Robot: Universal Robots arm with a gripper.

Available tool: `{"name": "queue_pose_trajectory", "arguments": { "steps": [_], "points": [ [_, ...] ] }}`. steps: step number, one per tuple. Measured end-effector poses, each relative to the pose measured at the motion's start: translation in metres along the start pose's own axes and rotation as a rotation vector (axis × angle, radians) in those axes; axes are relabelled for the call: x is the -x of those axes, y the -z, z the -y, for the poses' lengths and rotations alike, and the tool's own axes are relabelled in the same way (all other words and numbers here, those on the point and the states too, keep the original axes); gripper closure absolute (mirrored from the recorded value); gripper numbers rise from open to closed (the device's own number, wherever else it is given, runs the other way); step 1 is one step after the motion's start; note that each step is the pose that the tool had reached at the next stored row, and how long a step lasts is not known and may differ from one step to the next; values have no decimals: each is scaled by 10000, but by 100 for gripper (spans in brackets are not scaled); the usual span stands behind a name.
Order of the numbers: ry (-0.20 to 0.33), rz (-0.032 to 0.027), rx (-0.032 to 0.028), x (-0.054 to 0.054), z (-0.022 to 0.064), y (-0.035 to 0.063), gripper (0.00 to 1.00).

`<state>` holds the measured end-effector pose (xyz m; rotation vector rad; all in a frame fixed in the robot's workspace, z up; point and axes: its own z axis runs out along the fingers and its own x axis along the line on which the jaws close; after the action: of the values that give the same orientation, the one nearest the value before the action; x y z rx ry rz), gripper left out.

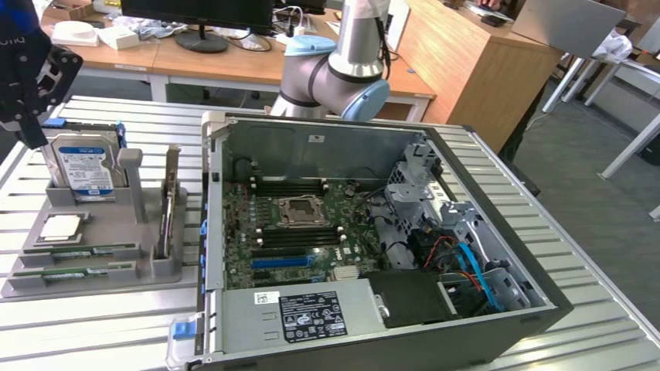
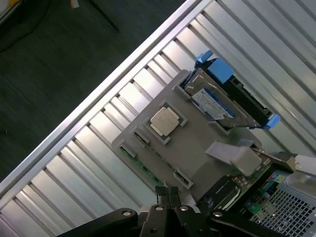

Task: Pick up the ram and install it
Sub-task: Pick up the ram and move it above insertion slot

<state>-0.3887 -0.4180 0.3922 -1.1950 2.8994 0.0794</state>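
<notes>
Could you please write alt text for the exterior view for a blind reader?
The shut gripper hangs over a grey holder carrying two ram sticks, a processor chip and a hard drive. An open computer case lies beside it on the slatted table, toward the exterior view's right.

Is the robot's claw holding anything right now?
No, nothing. The gripper is shut and empty, near the tray where both ram sticks lie.

The exterior view looks down from high and well back from the tray [image 1: 93,284], framing the tray and the open case [image 1: 309,147] beside it. The wrist view looks steeply down from close above the tray. Both views share the tray, its drive [image 1: 83,162] and the adjoining case corner.
</notes>
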Motion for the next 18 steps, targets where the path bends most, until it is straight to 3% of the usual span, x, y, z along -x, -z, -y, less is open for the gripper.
{"name": "queue_pose_trajectory", "arguments": {
  "steps": [18],
  "points": [
    [2866,-130,67,0,0,-4,90]
  ]
}}
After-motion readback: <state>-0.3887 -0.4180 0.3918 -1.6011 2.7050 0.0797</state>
